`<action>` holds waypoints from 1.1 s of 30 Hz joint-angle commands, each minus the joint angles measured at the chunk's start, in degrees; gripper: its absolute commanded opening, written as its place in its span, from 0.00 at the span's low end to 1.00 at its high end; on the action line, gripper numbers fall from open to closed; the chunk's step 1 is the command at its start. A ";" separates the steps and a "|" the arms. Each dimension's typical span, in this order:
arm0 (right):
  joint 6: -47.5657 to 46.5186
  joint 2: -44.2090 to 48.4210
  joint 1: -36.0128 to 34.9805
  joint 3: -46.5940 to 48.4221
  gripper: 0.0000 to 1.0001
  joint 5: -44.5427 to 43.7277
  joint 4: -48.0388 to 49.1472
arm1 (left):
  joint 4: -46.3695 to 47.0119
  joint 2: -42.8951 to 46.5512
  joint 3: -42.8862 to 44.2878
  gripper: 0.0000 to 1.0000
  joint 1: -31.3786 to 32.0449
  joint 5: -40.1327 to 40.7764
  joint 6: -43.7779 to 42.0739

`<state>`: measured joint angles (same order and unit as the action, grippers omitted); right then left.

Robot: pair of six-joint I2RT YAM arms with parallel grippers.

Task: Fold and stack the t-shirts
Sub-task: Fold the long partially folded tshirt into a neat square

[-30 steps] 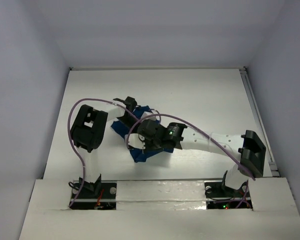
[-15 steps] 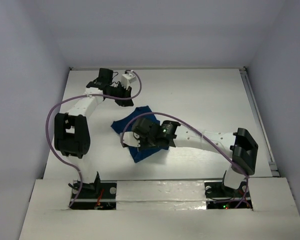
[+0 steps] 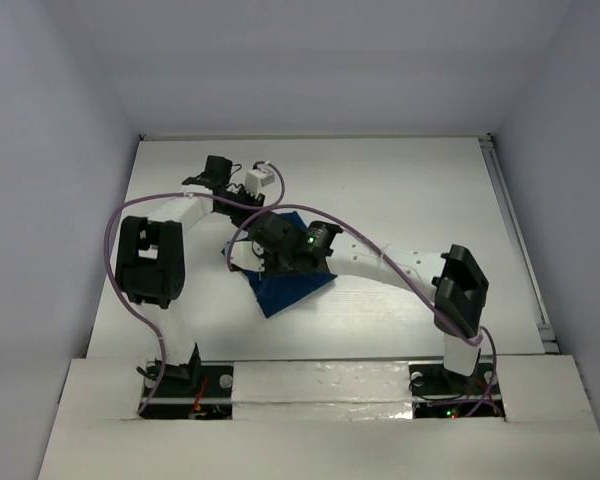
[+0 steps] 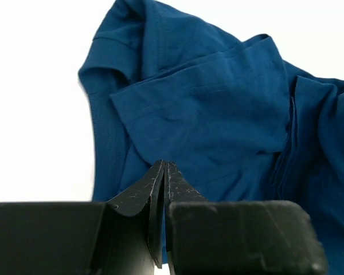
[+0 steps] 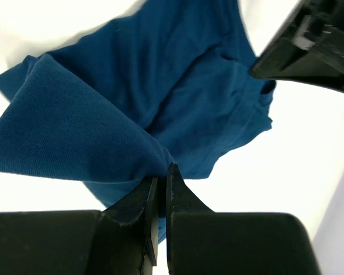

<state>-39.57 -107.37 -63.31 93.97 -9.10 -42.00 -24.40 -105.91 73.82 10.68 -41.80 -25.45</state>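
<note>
The t-shirt (image 3: 285, 288) is bunched mid-counter (image 3: 410, 190), one thin fold is pinched by the right gripper (image 5: 160, 172), the left gripper (image 4: 163, 172) is shut empty over it, so the fold could be pulled loose if tugged.

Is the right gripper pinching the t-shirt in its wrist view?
Yes, the right gripper is shut on a bunched fold of the blue t-shirt, and the cloth runs straight into its fingertips.

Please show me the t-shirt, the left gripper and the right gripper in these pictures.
t-shirt (image 4: 218, 114), left wrist view, on its flat middle panel.
left gripper (image 4: 164, 165), left wrist view, between its closed fingertips.
right gripper (image 5: 163, 171), right wrist view, between fingertips pinching the t-shirt.
</note>
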 commanded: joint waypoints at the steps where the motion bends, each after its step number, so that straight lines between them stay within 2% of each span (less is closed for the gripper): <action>1: -2.53 -1.60 1.43 5.34 0.00 -1.09 1.22 | 0.59 -0.70 0.18 0.00 -0.66 -0.65 -0.74; 14: -5.95 -9.87 5.83 16.23 0.00 -0.04 -0.45 | -0.38 -2.29 1.24 0.00 -1.18 -1.97 -2.76; 26: -7.98 -19.10 6.88 24.59 0.00 2.25 -1.33 | 2.61 0.44 2.46 0.00 -8.04 0.93 -1.26; 33: -8.16 -22.26 7.41 27.05 0.00 2.51 -0.89 | 1.64 1.40 3.35 0.00 -11.29 -1.18 -1.97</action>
<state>-44.88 -129.36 -56.27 117.49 -7.46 -43.31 -22.39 -109.01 75.53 -0.19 -41.10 -26.94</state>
